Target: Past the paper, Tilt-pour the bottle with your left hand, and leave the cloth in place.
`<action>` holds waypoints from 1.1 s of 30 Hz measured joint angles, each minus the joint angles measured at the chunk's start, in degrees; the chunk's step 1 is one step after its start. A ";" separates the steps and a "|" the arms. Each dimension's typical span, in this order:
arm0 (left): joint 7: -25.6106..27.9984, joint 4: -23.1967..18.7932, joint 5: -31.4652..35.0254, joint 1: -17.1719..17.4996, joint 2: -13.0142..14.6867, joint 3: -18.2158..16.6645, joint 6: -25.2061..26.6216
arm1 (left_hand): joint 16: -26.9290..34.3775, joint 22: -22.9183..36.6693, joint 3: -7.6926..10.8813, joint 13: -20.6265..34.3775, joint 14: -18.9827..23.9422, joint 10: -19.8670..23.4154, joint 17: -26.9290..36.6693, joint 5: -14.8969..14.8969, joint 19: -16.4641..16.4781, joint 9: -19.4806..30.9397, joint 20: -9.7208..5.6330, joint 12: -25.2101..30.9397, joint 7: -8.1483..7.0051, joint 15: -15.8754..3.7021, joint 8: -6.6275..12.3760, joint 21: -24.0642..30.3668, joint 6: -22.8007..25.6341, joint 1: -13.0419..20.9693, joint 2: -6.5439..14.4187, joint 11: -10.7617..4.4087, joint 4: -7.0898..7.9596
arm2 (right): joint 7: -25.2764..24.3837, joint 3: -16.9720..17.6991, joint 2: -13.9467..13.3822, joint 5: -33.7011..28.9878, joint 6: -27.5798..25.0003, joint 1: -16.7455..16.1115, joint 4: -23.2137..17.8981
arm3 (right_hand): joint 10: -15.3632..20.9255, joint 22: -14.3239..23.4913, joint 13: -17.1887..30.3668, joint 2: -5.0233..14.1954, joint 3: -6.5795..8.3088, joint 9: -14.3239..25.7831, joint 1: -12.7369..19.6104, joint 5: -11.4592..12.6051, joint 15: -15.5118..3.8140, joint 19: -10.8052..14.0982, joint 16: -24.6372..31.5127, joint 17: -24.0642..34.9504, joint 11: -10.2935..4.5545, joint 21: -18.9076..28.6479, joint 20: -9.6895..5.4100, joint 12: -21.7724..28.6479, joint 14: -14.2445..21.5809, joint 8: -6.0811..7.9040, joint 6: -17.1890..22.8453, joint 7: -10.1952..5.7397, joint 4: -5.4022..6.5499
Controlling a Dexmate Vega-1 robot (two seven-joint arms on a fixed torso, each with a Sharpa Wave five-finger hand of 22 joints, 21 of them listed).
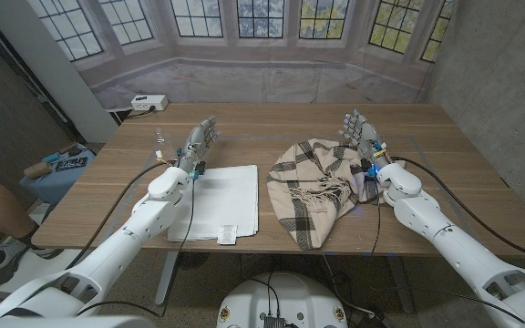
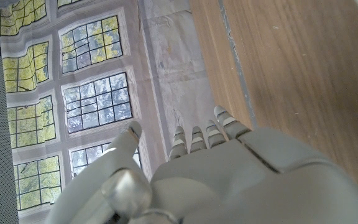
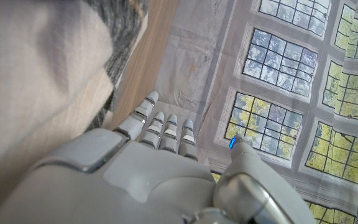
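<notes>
My left hand (image 1: 200, 143) empty, fingers spread, beside paper (image 1: 219, 200), bottle (image 1: 159, 140) just past it, right hand (image 1: 361, 135) empty by cloth (image 1: 315, 182)

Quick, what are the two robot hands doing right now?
Left robot hand: open, holding nothing.
Right robot hand: open, holding nothing, beside the cloth.

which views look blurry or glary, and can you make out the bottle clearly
Head view: even light, sharp; the bottle is small, clear and faint beside the left hand. Right wrist view: the cloth close up is a soft blur. Left wrist view: sharp, no glare.
</notes>
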 measured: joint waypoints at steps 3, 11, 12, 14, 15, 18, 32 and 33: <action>-0.11 0.07 -0.14 -0.08 -0.02 0.07 0.25 | 0.00 0.00 0.00 0.00 0.00 0.00 0.00 0.00 0.00 0.00 0.00 0.00 0.08 0.00 0.00 0.00 0.08 0.01 0.00 0.00 0.00 | -0.01 -0.24 -0.09 -0.18 -0.23 0.24 0.07 | 0.00 0.00 0.00 0.00 0.00 0.00 0.00 0.00 0.00 0.00 0.00 0.00 0.00 0.00 0.00 0.00 0.00 0.00 0.00 0.00 0.00; -0.30 0.07 -0.29 -0.09 -0.02 0.10 0.73 | 0.00 0.00 0.24 -0.01 0.00 0.00 0.00 0.22 -0.01 -0.01 0.00 0.00 0.08 -0.01 0.00 0.00 0.07 0.26 -0.25 0.00 -0.23 | -0.01 -0.48 -0.21 -0.24 -0.30 0.21 -0.15 | 0.00 0.00 0.00 0.00 0.00 0.00 0.00 0.00 0.00 0.00 0.00 -0.01 0.00 0.00 0.00 0.00 0.00 0.00 -0.01 0.00 0.00; -0.31 -0.60 -0.30 0.14 0.40 0.16 0.84 | 0.00 0.00 0.24 0.00 0.00 0.00 0.00 0.22 -0.01 -0.01 0.00 0.00 0.12 -0.01 0.00 0.00 0.12 0.32 -0.31 0.00 -0.24 | -0.21 -0.50 -0.27 -0.53 -0.46 0.05 -0.38 | 0.00 -0.01 0.00 0.00 0.00 0.00 0.00 0.00 0.00 -0.01 0.00 -0.01 0.01 0.00 0.00 0.00 0.00 0.00 -0.01 0.00 0.00; -0.31 -0.95 -0.30 0.30 0.57 0.15 0.93 | 0.00 0.00 0.24 0.00 0.00 0.00 -0.01 0.22 0.28 -0.01 -0.28 0.00 0.36 -0.01 0.00 0.00 0.36 0.31 -0.31 0.00 -0.24 | -0.29 -0.53 -0.35 -0.59 -0.47 -0.12 -0.60 | 0.00 -0.01 -0.01 0.00 0.00 -0.01 0.00 0.00 0.00 0.00 0.00 -0.01 0.01 0.00 0.00 0.00 0.00 0.00 -0.01 0.00 0.00; -0.31 -1.65 -0.30 0.62 0.94 0.12 1.09 | 0.00 0.00 0.23 -0.01 0.00 0.00 -0.01 0.22 0.30 -0.01 -0.31 0.00 0.38 -0.01 0.00 0.00 0.38 0.32 -0.31 0.00 -0.24 | -0.42 -0.54 -0.44 -0.71 -0.49 -0.30 -0.85 | -0.01 -0.01 -0.01 0.00 0.00 -0.01 0.00 0.00 0.00 0.00 0.00 -0.01 0.01 0.00 0.00 0.00 0.00 0.00 -0.01 0.00 0.00; -0.28 -2.06 -0.34 0.81 1.16 0.08 1.38 | 0.00 0.00 0.23 -0.01 0.00 0.00 -0.01 0.22 0.30 -0.01 -0.31 0.00 0.38 -0.01 0.00 0.00 0.38 0.31 -0.31 0.00 -0.24 | -0.48 -0.58 -0.59 -0.78 -0.49 -0.63 -1.32 | 0.20 -0.01 -0.01 0.00 0.00 -0.01 0.00 0.00 0.00 0.31 0.00 -0.01 -0.20 0.00 -0.31 0.00 0.00 0.00 -0.01 0.00 0.00; 0.80 -9.15 -0.84 4.91 4.56 -0.62 3.96 | 0.00 -0.01 0.29 -0.01 0.00 0.21 -0.01 0.44 0.61 -0.02 0.00 0.00 0.61 -0.01 0.00 -0.45 0.60 1.23 -0.45 0.20 -1.11 | -1.34 -0.60 -1.57 -1.44 -0.35 -2.81 -4.23 | 0.20 -0.02 -0.01 0.00 0.23 -0.02 0.00 0.00 0.01 0.81 0.00 -0.16 -0.20 0.00 -0.02 0.00 -0.01 0.00 -0.01 0.00 -0.24; 1.01 -9.88 -0.87 5.44 4.93 -0.76 4.17 | 0.00 -0.01 0.29 -0.01 0.00 0.21 -0.02 0.44 0.61 -0.02 0.00 0.00 0.61 -0.01 0.00 -0.45 0.60 1.37 -0.31 0.20 -1.11 | -1.38 -0.60 -1.62 -1.48 -0.30 -2.95 -4.40 | 0.20 -0.02 -0.01 0.00 0.23 -0.02 0.00 0.00 0.01 0.81 0.00 -0.16 -0.20 0.00 -0.02 0.00 -0.01 0.00 -0.01 0.00 -0.24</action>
